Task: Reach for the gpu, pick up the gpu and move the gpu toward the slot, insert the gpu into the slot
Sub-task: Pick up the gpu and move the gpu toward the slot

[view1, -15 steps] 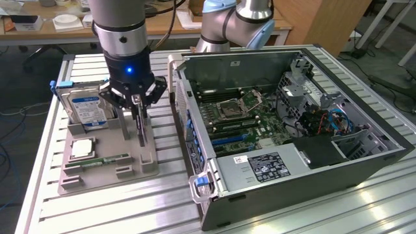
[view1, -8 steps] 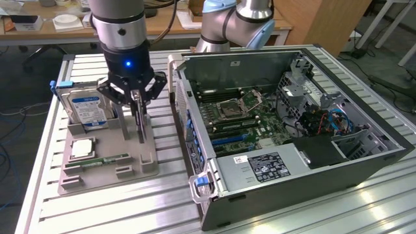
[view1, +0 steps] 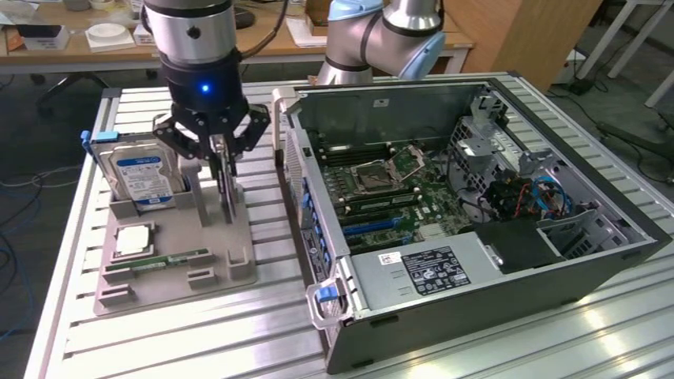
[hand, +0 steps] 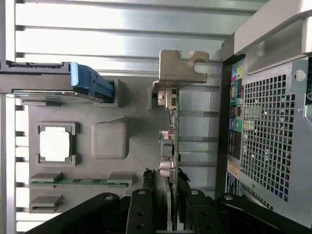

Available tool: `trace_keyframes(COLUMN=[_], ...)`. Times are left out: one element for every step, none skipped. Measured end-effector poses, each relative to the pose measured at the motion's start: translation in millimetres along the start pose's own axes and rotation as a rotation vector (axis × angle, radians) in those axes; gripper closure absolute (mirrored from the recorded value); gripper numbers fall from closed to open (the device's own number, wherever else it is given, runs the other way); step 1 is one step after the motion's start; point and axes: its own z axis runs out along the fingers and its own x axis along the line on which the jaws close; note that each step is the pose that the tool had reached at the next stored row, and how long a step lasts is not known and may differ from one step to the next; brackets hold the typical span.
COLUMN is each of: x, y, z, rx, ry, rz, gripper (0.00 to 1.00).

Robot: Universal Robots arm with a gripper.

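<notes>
At the front of the grey holder (view1: 179,272) lay a green memory stick (view1: 169,259). Behind it the gpu (view1: 227,197) hung above its groove, with the gripper (view1: 221,162) clamped on its upper edge. Farther off, the blue slot (view1: 371,227) sat on the motherboard (view1: 421,189) inside the open case (view1: 589,260).

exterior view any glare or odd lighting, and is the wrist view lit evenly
Exterior view: overhead light glares off the table slats on the exterior view's right, and a blue light glows on the arm. Wrist view: no, the bare slats beyond the gpu are washed out bright, while the gripper sits dark.
</notes>
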Motion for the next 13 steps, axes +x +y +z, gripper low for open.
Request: trace_keyframes(x=[0.0, -0.1, -0.1, -0.2, -0.2, -0.3, -0.4, -0.5, -0.6, -0.6, -0.7, -0.8, -0.9], y=[0.1, 0.1, 0.1, 0.2, 0.3, 0.4, 0.5, 0.6, 0.7, 0.8, 0.9, 1.0, 1.1], z=[-2.2, -4.4, -6.7, -9.3, -12.5, -16.4, -20.3, -24.1, -27.9, -32.0, -36.3, -40.8, -45.3], rx=[-0.0001, -0.0001, -0.0001, -0.0001, 0.0000, -0.0001, -0.0001, -0.0001, -0.0001, 0.0000, -0.0001, 0.0000, -0.0001], ry=[-0.0001, -0.0001, -0.0001, -0.0001, 0.0001, 0.0000, 0.0000, 0.0000, -0.0001, 0.0001, 0.0000, 0.0000, -0.0001], rz=[0.000, 0.000, 0.000, 0.000, 0.000, 0.000, 0.000, 0.000, 0.000, 0.000, 0.000, 0.000, 0.000], gripper=[0.71, 0.71, 0.71, 0.71, 0.71, 0.71, 0.71, 0.71, 0.71, 0.71, 0.71, 0.71, 0.71])
